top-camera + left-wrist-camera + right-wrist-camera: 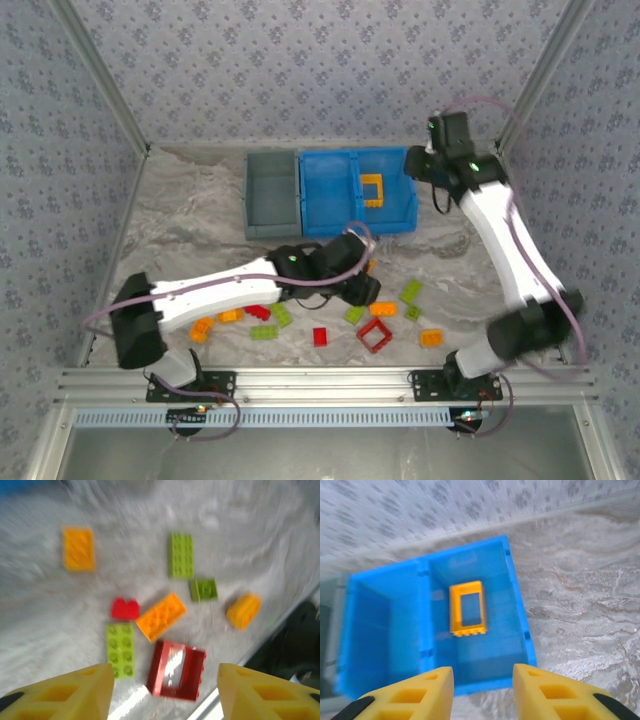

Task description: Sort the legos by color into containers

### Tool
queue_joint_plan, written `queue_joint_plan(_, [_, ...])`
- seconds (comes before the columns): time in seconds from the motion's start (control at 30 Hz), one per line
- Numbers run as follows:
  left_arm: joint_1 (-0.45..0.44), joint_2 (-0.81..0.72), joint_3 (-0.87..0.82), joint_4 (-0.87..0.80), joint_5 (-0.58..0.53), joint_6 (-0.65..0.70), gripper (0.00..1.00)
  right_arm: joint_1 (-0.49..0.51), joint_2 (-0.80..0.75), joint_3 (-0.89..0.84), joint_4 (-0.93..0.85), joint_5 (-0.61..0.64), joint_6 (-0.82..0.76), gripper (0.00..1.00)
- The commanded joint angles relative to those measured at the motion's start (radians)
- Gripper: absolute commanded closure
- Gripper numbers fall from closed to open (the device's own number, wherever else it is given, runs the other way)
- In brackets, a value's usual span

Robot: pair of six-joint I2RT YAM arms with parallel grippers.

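Observation:
Red, orange and lime legos lie scattered across the near table. My left gripper [162, 695] hangs open above a red square frame piece [176, 670], nothing between its yellow fingers. Beside the frame lie a lime brick [120, 649], an orange brick [160, 616] and a small red brick [125, 608]. From above, the left gripper [360, 288] sits over the pile, just up-left of the red frame [374, 335]. My right gripper [482, 690] is open and empty over the right edge of the blue double bin [517, 595]. An orange frame piece [467, 608] lies in its right compartment.
A grey bin [270, 190] stands at the back, touching the left side of the blue bin [340, 195]. More bricks lie near the left arm, such as an orange one [200, 328] and a lime one [264, 332]. Patterned walls close in the table.

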Motion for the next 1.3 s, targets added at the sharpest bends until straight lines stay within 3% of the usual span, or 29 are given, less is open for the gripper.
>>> queue_joint_plan(0.0, [-0.041, 0.091, 0.044, -0.068, 0.099, 0.016, 0.48, 0.049, -0.235, -0.157, -0.121, -0.004, 0.133, 0.59])
queue_joint_plan(0.13, [-0.083, 0.216, 0.102, -0.124, 0.063, 0.018, 0.54, 0.107, -0.547, -0.26, -0.235, 0.018, 0.188, 0.54])
queue_joint_plan(0.27, [-0.101, 0.291, 0.117, -0.112, 0.058, 0.022, 0.54, 0.11, -0.708, -0.247, -0.335, -0.058, 0.185, 0.45])
queue_joint_plan(0.43, [-0.101, 0.343, 0.128, -0.115, 0.051, 0.029, 0.57, 0.11, -0.747, -0.248, -0.384, -0.163, 0.224, 0.46])
queue_joint_plan(0.83, [-0.1, 0.409, 0.18, -0.135, 0.011, 0.045, 0.63, 0.109, -0.787, -0.323, -0.371, -0.202, 0.26, 0.46])
queue_joint_plan(1.1, [-0.1, 0.413, 0.186, -0.17, -0.028, 0.042, 0.83, 0.11, -0.794, -0.35, -0.342, -0.24, 0.25, 0.47])
queue_joint_plan(1.27, [-0.101, 0.332, 0.195, -0.208, -0.096, 0.013, 0.95, 0.109, -0.791, -0.341, -0.261, -0.393, 0.178, 0.48])
